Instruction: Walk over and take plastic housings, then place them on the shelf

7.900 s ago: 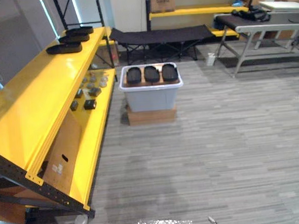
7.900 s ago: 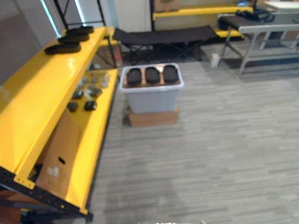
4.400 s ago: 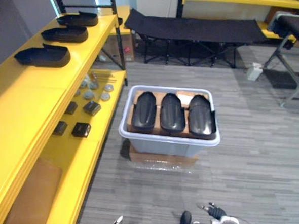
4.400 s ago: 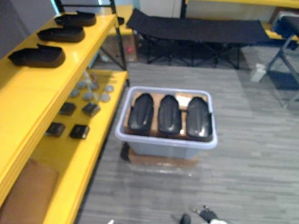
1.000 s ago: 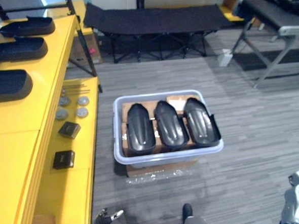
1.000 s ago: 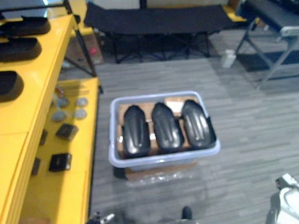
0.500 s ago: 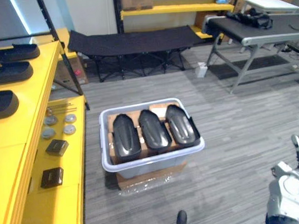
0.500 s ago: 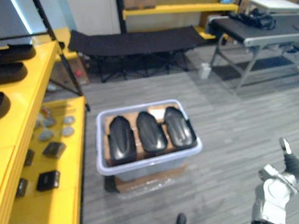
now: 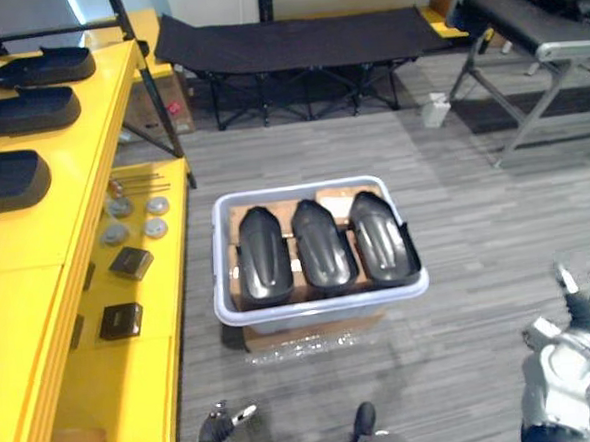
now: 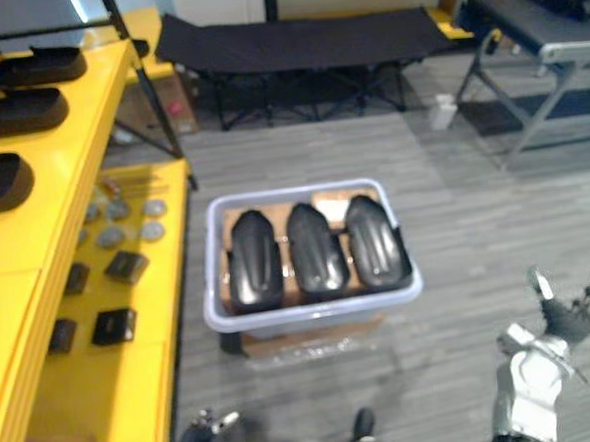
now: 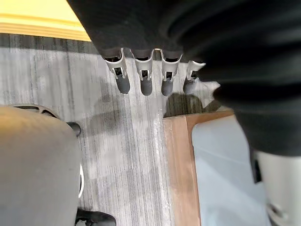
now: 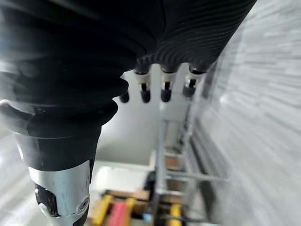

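Three black housings point(image 9: 8, 180) sit on the yellow shelf point(image 9: 46, 246) at nine o'clock, the left hand point(image 9: 215, 426) hangs released at seven, three plastic housings point(image 9: 322, 245) lie side by side in the central grey bin point(image 9: 320, 306), and the right hand point(image 9: 581, 312) is released, empty, at four.

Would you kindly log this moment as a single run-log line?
phase: at bin, pre-grasp | three black plastic housings: side by side in pale grey plastic bin | left hand: open, empty | right hand: open, empty
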You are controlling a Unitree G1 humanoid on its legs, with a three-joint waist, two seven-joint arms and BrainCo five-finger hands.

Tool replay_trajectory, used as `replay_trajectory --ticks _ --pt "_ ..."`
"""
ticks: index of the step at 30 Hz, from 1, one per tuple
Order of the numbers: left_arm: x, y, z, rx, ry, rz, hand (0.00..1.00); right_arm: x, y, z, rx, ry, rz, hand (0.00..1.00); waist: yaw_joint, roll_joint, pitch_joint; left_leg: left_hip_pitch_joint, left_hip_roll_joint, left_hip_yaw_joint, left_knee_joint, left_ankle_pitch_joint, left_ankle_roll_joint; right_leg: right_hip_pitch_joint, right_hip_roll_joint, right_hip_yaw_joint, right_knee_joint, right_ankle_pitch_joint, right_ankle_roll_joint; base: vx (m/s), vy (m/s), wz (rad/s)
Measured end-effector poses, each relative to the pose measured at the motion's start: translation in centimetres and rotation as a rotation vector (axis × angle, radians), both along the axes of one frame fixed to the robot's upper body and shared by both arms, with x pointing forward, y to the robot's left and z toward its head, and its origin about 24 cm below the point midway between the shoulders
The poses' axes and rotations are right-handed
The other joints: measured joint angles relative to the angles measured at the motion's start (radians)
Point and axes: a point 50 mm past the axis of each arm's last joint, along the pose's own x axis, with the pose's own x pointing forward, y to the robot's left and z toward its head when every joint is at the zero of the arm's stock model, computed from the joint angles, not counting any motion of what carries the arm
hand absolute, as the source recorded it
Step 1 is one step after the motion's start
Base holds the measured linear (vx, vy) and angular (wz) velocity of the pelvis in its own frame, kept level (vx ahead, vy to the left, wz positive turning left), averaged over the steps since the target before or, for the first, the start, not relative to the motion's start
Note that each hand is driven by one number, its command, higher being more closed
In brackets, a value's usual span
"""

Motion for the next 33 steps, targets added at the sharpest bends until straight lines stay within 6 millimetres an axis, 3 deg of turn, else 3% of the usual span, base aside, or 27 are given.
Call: replay_trajectory --ticks 1,3,7,10,14,16,18,19,20,21,23,24,25,26,27,29,30,32,33 --pt "0.0 0.0 0.0 -0.009 0.003 0.014 0.0 -0.3 0.4 -1.3 0.036 0.05 0.017 0.0 0.001 0.002 0.002 -0.002 -0.001 -0.002 0.001 0.0 0.0 -0.001 -0.001 -0.002 0.0 0.0 0.0 -0.01 0.022 0.13" --pt "-0.1 0.1 -0.1 -0.031 0.014 0.053 0.0 -2.1 3.2 -6.5 0.202 0.245 0.09 0.0 0.008 0.013 0.009 -0.009 -0.006 -0.004 0.002 -0.001 0.001 -0.006 -0.006 -0.001 0.0 0.001 0.001 0.0 0.013 0.03" --pt "-0.4 0.4 -0.4 -0.03 0.047 0.074 0.0 -6.1 7.2 -12.2 0.461 0.482 0.165 0.0 0.019 0.019 0.012 -0.008 -0.014 0.002 0.011 -0.01 0.013 -0.011 -0.009 0.027 0.002 0.004 0.005 0.02 0.026 -0.08" --pt "-1.1 1.3 -0.6 -0.037 0.085 0.136 0.0 -7.3 8.0 -13.2 0.507 0.541 0.213 0.0 0.03 0.009 0.017 -0.008 -0.007 0.015 0.085 -0.051 0.021 -0.008 -0.006 0.077 0.01 0.014 0.018 0.01 0.019 -0.45" --pt "-2.4 1.9 -0.9 -0.038 0.125 0.181 0.0 -7.3 7.1 -12.9 0.457 0.554 0.239 0.0 0.028 0.011 0.018 -0.01 0.025 0.039 0.178 -0.111 0.033 -0.004 0.002 0.086 0.016 0.035 0.007 -0.06 0.074 -0.41" --pt "-3.5 2.6 -1.0 -0.036 0.142 0.229 0.0 -6.5 7.1 -12.6 0.428 0.543 0.261 0.0 0.035 0.037 0.022 -0.012 0.093 0.069 0.189 -0.116 0.032 -0.07 -0.012 0.042 0.196 -0.047 -0.053 -0.1 0.106 -0.19" --pt "-4.1 3.3 -1.0 -0.018 0.152 0.237 0.0 -6.2 7.0 -12.5 0.414 0.541 0.267 0.0 0.042 0.061 0.017 -0.03 0.157 0.044 0.199 -0.107 0.003 -0.113 -0.033 0.039 0.327 -0.093 -0.036 0.02 0.057 0.11" --pt "-4.1 3.4 -0.9 -0.016 0.153 0.237 0.0 -6.2 7.0 -12.5 0.413 0.541 0.268 0.0 0.042 0.062 0.016 -0.031 0.159 0.041 0.201 -0.106 0.0 -0.114 -0.033 0.04 0.33 -0.094 -0.035 0.06 0.002 0.47" --pt "-4.6 5.1 -0.7 0.025 0.168 0.247 0.0 -6.4 7.3 -12.7 0.418 0.547 0.272 0.0 0.042 0.037 0.004 -0.064 0.191 -0.022 0.207 -0.09 -0.033 -0.113 -0.042 0.088 0.351 -0.123 0.0 0.08 -0.102 0.65" --pt "-4.9 6.2 -0.4 0.053 0.171 0.267 0.0 -6.6 7.6 -12.9 0.429 0.558 0.271 0.0 0.048 -0.002 0.0 -0.072 0.192 -0.052 0.2 -0.074 -0.059 -0.095 -0.064 0.096 0.339 -0.144 0.04 0.08 -0.174 0.74" --pt "-5.5 6.6 -0.4 0.034 0.161 0.382 0.0 -6.8 7.7 -13.0 0.44 0.568 0.272 0.0 0.056 -0.044 -0.006 -0.092 0.195 -0.086 0.207 -0.061 -0.087 -0.073 -0.077 0.078 0.316 -0.135 0.074 0.05 -0.37 0.55" --pt "-5.6 6.2 -0.6 -0.008 0.144 0.469 0.0 -6.8 7.8 -13.2 0.453 0.582 0.277 0.0 0.056 -0.061 -0.007 -0.123 0.199 -0.109 0.237 -0.054 -0.1 -0.056 -0.08 0.047 0.3 -0.16 0.078 0.05 -0.458 0.49" --pt "-5.5 5.8 -0.6 -0.029 0.134 0.496 0.0 -6.6 7.7 -13.2 0.455 0.585 0.277 0.0 0.054 -0.056 -0.006 -0.144 0.214 -0.116 0.264 -0.05 -0.106 -0.039 -0.065 0.036 0.276 -0.186 0.076 0.01 -0.447 0.44" --pt "-5.0 3.9 -1.1 -0.097 0.122 0.525 0.0 -6.3 7.2 -13.0 0.446 0.584 0.276 0.0 0.053 -0.006 0.018 -0.196 0.272 -0.122 0.358 -0.039 -0.1 0.012 -0.006 -0.008 0.204 -0.179 0.06 -0.06 -0.349 0.36" --pt "-5.0 1.7 -1.6 -0.158 0.13 0.519 0.0 -6.7 6.8 -13.0 0.457 0.582 0.259 0.0 0.048 0.023 0.035 -0.237 0.298 -0.118 0.426 -0.004 -0.066 0.039 0.019 -0.024 0.171 -0.171 0.047 -0.09 -0.3 0.29" --pt "-5.8 0.6 -1.8 -0.181 0.134 0.521 0.0 -7.5 6.6 -13.2 0.473 0.594 0.237 0.0 0.063 0.034 0.029 -0.219 0.259 -0.118 0.38 -0.008 -0.08 0.034 0.017 0.002 0.154 -0.166 0.038 -0.08 -0.136 -0.31" --pt "-6.6 0.1 -1.9 -0.178 0.14 0.508 0.0 -7.6 6.4 -13.2 0.486 0.579 0.212 0.0 0.062 0.046 0.022 -0.203 0.197 -0.111 0.32 -0.008 -0.08 0.012 0.016 0.032 0.143 -0.159 0.026 -0.07 -0.014 -0.67" --pt "-6.5 0.1 -1.8 -0.174 0.128 0.508 0.0 -8.0 6.3 -13.3 0.499 0.573 0.193 0.0 0.054 0.052 0.018 -0.2 0.156 -0.084 0.285 -0.026 -0.069 -0.005 0.022 0.052 0.132 -0.155 0.023 -0.05 0.099 -0.37" --pt "-5.8 0.2 -1.7 -0.175 0.11 0.494 0.0 -9.3 6.4 -13.6 0.505 0.598 0.181 0.0 0.054 0.052 0.017 -0.184 0.141 -0.09 0.231 -0.03 -0.069 -0.005 0.024 0.05 0.125 -0.15 0.027 -0.01 0.095 0.0"
